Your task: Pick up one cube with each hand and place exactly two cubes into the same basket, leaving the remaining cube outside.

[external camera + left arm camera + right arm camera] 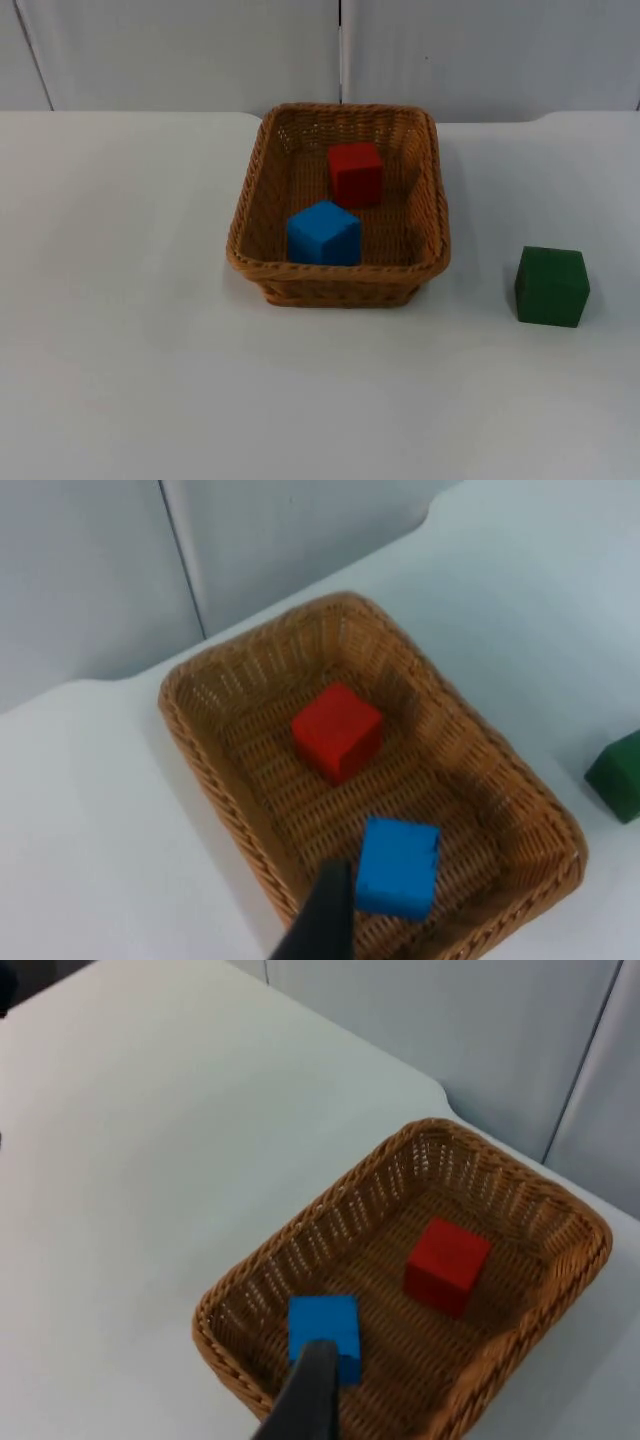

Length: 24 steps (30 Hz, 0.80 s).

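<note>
The white tabletop (130, 340) runs back to the grey partition wall (180, 50). Directly on it sit a woven basket (262, 270) (near the far edge, about midway across) and, well apart to the basket's right, a green cube (552, 287).

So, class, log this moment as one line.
basket: red cube + blue cube inside | green cube: on table, right of basket | task: looks done

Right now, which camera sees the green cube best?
The top view: the whole green cube sits on the white table, apart from the basket. The left wrist view catches just a corner of it at the picture's edge. The right wrist view looks at the basket instead.
</note>
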Each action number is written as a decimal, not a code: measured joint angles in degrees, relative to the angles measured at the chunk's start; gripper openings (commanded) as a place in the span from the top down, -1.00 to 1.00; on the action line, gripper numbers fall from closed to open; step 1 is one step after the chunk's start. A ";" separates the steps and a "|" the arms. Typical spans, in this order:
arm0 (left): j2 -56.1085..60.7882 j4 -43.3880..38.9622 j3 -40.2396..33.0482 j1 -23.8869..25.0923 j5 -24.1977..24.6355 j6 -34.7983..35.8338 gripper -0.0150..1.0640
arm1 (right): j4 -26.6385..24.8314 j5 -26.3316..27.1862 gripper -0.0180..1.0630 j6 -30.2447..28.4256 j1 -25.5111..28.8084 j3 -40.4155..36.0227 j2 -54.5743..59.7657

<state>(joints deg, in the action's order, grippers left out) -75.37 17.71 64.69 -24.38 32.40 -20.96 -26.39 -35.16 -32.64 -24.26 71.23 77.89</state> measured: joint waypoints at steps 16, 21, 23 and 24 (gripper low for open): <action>6.73 0.39 -0.13 0.00 5.81 0.00 -0.54 | -0.64 3.41 -0.55 0.00 0.00 -15.41 -15.90; 8.82 0.39 -1.14 0.00 5.69 0.00 -0.54 | -0.64 3.63 -0.55 0.00 0.00 -18.80 -19.48; 11.08 0.39 -4.46 0.00 4.58 0.00 -0.54 | -0.64 3.63 -0.55 0.00 0.00 -21.36 -22.59; 12.10 0.39 -6.01 0.00 4.15 0.00 -0.54 | -0.64 3.67 -0.55 0.00 0.00 -22.16 -23.64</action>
<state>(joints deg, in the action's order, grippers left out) -63.27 18.10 58.68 -24.38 36.55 -20.96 -27.03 -31.49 -32.64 -24.26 49.07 54.24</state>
